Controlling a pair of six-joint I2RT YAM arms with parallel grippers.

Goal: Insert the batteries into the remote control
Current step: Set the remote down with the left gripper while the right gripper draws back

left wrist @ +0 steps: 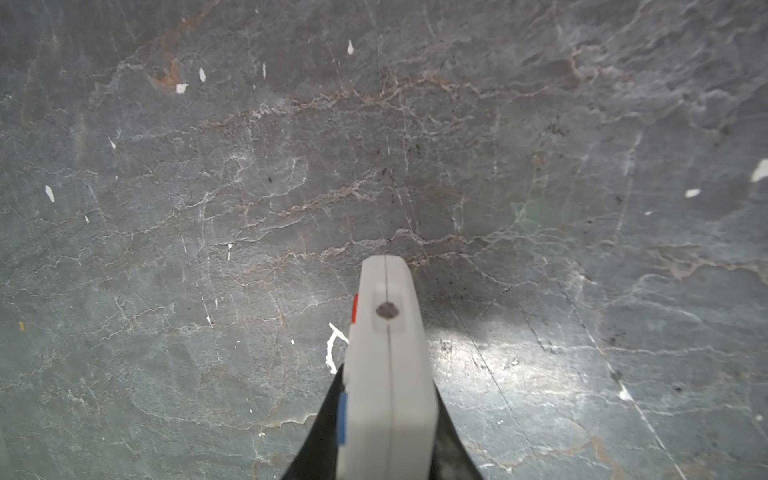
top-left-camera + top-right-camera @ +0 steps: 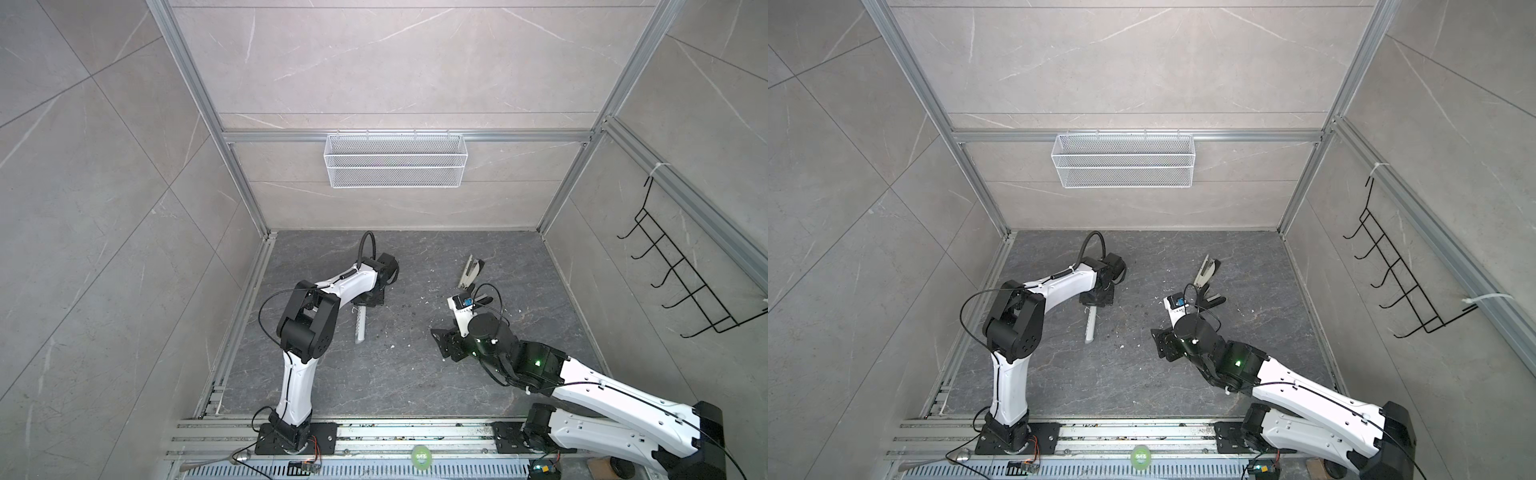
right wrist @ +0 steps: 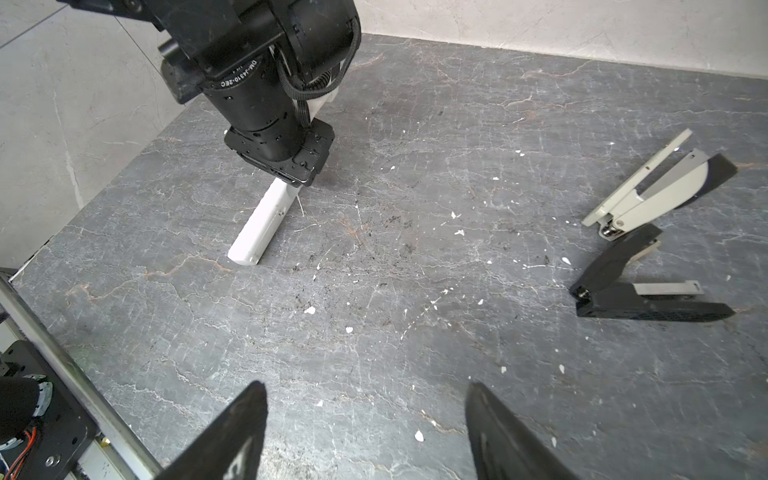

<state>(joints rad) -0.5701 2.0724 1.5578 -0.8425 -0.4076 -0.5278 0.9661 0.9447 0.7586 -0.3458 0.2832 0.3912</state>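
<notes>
Well, little was done: the left hand gripped the remote control, the right hand hung open and empty, well apart from it, and no batteries showed.

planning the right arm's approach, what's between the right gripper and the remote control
Only bare table with white specks, seen in the right wrist view; no object between the right gripper and the remote control.

You have soft, even light in both top views, with wide-angle stretch toward the edges. In the left wrist view, glare whitens the desk beside the remote control, whose near end is blurred; a soft shadow lies along its far end.
</notes>
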